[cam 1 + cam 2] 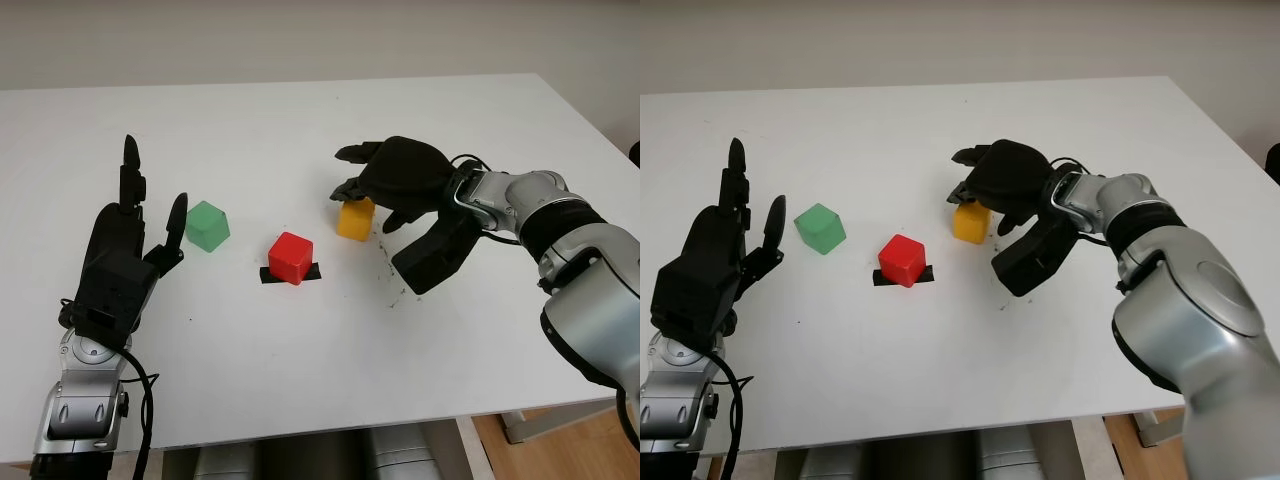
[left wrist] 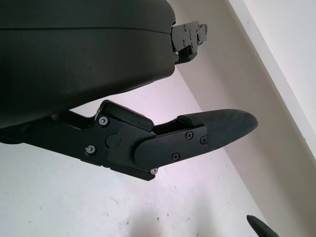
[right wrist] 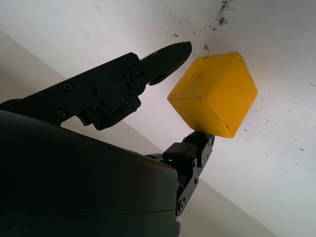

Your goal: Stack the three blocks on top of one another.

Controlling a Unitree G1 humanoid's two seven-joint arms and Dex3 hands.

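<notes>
A yellow block point(image 1: 355, 220) stands on the white table point(image 1: 300, 370), right of centre. My right hand point(image 1: 385, 215) hovers over it from the right and is open: two fingers point(image 3: 168, 54) curl around the block's far side while the thumb point(image 1: 430, 262) stays apart on the near right. In the right wrist view one fingertip sits close to the yellow block point(image 3: 215, 94) and another touches its lower edge. A red block point(image 1: 291, 257) sits at the centre. A green block point(image 1: 207, 225) lies left of it. My left hand point(image 1: 125, 250) is raised at the near left, open, just short of the green block.
A black tape mark point(image 1: 290, 274) lies under the red block. Dark scuff marks point(image 1: 385, 272) dot the table near the right thumb. The table's front edge point(image 1: 300, 432) runs close to both arms.
</notes>
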